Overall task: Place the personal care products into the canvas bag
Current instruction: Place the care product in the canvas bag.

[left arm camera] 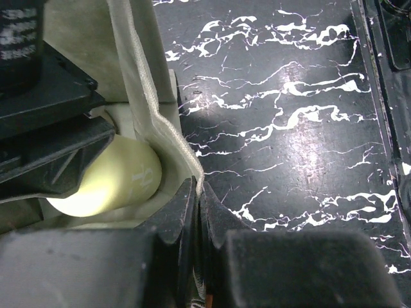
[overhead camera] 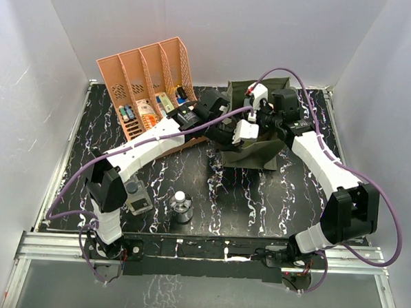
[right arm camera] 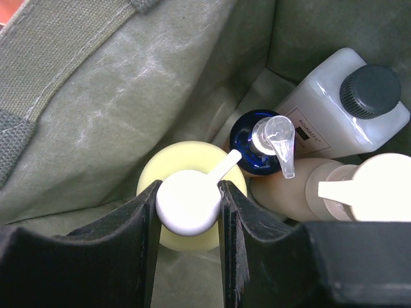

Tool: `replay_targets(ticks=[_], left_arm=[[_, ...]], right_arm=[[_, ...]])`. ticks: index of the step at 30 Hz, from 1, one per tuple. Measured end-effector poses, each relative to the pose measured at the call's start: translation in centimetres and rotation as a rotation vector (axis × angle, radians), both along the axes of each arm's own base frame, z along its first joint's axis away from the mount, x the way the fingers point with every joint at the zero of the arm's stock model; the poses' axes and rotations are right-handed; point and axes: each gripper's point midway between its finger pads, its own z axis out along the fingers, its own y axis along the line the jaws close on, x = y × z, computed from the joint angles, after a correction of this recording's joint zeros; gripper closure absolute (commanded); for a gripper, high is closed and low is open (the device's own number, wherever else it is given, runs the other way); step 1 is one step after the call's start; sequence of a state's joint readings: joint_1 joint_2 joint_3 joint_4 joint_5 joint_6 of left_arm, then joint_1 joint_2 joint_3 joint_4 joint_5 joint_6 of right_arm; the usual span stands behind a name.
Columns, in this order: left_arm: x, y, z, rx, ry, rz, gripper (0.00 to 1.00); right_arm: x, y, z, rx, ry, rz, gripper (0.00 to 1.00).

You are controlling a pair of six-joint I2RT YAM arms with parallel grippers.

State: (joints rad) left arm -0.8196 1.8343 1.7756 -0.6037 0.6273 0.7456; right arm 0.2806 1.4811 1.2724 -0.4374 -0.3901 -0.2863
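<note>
Looks down past the left gripper (left arm camera: pixel 196 205), black jaws pinched together on the stitched rim of the olive-green canvas bag (left arm camera: pixel 144 90). Inside the fabric wall, a pale yellow rounded plastic bottle (left arm camera: pixel 119 179), lying partly under black machine parts (left arm camera: pixel 58 138). To the right, black white-veined marble worktop (left arm camera: pixel 289 128).

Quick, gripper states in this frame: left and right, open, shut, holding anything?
Left gripper: shut, pinching the rim of the canvas bag.
Right gripper: shut on the cap of the yellow white-capped bottle, inside the bag.
</note>
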Motion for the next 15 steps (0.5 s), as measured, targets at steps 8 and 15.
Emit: replay_targets(ticks=[8,15], left_arm=[[0.7,-0.1,0.9,-0.022,-0.007,0.027,1.0],[0.7,-0.1,0.9,-0.021,-0.008,0.025,1.0]], right_arm=[[0.9,1.4,1.1,0.098,-0.038,0.021,0.92],[1.3,1.7,1.0,0.124,-0.053,0.021,0.92]])
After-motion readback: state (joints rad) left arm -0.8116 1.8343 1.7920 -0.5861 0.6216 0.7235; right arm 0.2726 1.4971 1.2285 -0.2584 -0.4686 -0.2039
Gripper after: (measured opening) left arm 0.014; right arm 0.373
